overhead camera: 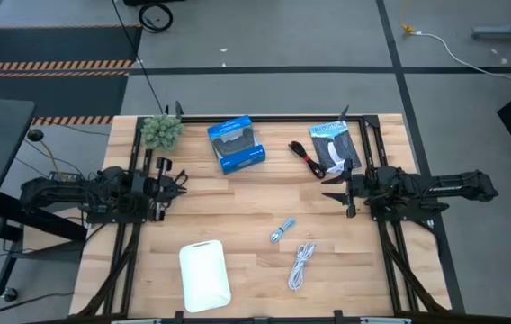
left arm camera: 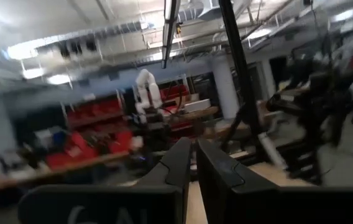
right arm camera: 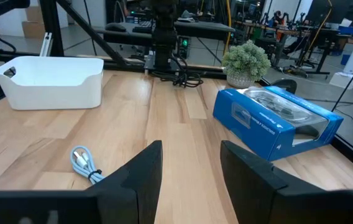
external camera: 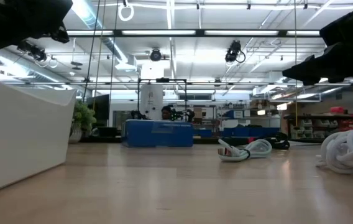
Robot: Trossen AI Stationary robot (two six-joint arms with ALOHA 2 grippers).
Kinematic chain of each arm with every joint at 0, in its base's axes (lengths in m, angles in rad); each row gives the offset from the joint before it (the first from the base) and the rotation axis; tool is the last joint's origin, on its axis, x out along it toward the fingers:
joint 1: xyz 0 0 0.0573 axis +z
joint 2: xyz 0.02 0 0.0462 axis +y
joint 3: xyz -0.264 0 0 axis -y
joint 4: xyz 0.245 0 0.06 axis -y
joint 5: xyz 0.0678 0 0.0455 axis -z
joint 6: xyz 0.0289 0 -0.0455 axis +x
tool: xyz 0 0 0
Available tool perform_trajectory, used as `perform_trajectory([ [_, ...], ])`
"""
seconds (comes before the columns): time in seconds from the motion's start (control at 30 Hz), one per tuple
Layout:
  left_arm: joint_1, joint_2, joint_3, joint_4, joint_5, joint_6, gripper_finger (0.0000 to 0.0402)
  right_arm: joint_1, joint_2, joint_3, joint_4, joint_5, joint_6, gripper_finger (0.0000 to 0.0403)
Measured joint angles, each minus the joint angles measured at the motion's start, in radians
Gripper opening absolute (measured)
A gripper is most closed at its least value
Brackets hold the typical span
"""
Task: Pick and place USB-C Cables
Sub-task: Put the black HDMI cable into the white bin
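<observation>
worktop: I see a light wood top, arms parked at the two sides, all goods lying loose on it.
left tool: I have it raised over the left side, pointing inward, near the plant; fingers nearly together with a thin slit, so closed, nothing held.
right tool: I have it raised over the right side, pointing inward toward the middle; fingers apart, open, empty.
white cable: loose coil on the near-right part of the top, right of the bin, apart from both tools.
silver-blue cable: short bundle near the centre, just beyond the white cable, not touching it; I also see it ahead of the right tool in the right wrist view.
red-black cable: at the far right, lying just left of the packet, beyond the right tool.
black cable: I cannot pick it out.
packet: flat, black and blue, far right edge of the top.
blue box: far middle, tilted slightly, between plant and red-black cable.
plant: small green one at the far-left corner.
bin: white, empty from what I see, near-left of centre at the front edge.
</observation>
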Motion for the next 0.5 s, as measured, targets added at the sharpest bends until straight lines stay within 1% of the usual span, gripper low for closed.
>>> perform_trajectory([
  [0.1, 0.0, 0.0, 0.0, -0.003, 0.0, -0.182, 0.0036, 0.0, 0.0, 0.0, 0.0, 0.0, 0.0, 0.0169],
  [0.3, 0.0, 0.0, 0.0, -0.002, 0.0, -0.403, 0.0036, 0.0, 0.0, 0.0, 0.0, 0.0, 0.0, 0.0169],
  [0.37, 0.001, 0.0, 0.0, -0.013, 0.0, -0.427, 0.0036, 0.0, 0.0, 0.0, 0.0, 0.0, 0.0, 0.0169],
  [0.5, 0.001, 0.0, 0.0, -0.046, 0.0, -0.428, 0.0036, 0.0, 0.0, 0.0, 0.0, 0.0, 0.0, 0.0169],
])
